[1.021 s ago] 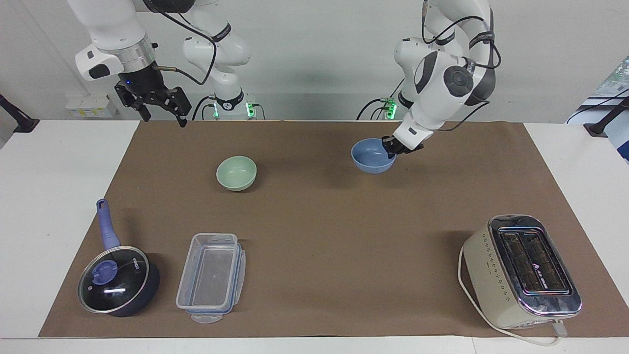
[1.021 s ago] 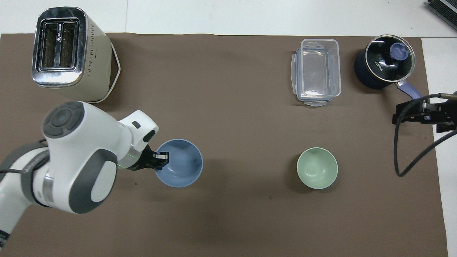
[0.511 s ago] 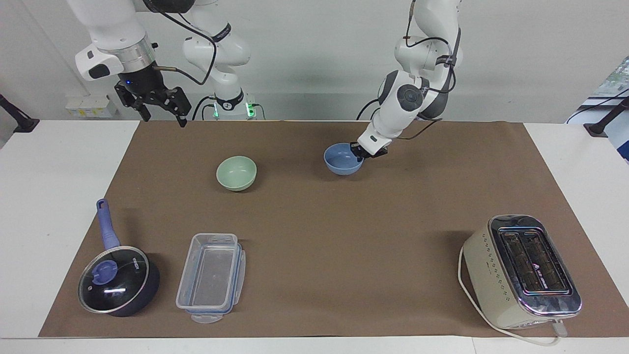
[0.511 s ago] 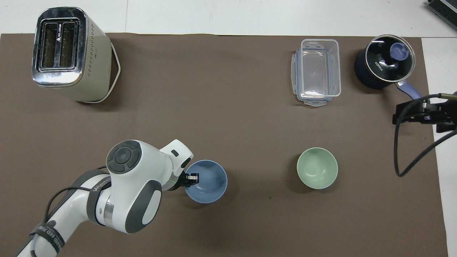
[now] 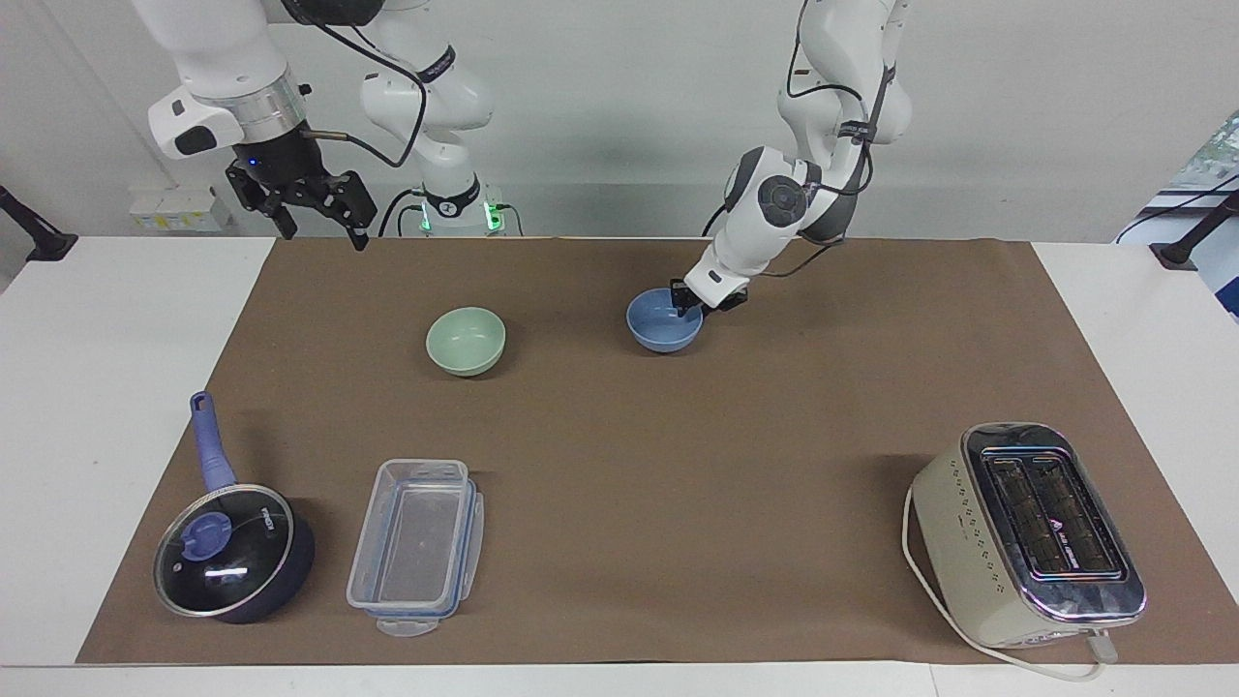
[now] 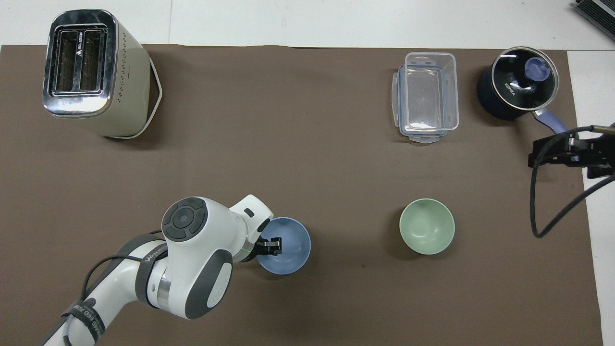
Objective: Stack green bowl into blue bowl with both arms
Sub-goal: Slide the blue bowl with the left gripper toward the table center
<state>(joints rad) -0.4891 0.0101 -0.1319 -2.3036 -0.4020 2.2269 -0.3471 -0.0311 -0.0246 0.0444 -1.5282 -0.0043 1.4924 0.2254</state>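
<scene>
The left gripper (image 5: 684, 301) sat at the rim of the blue bowl (image 5: 663, 329) on the brown worktop (image 5: 619, 484) — whether its fingers pinched the rim or had let go could not be told. The green bowl (image 5: 466, 340) stood apart, toward the right arm's end. The right gripper (image 5: 319, 225) waited high over the worktop's right side — fingers spread, holding nothing.
</scene>
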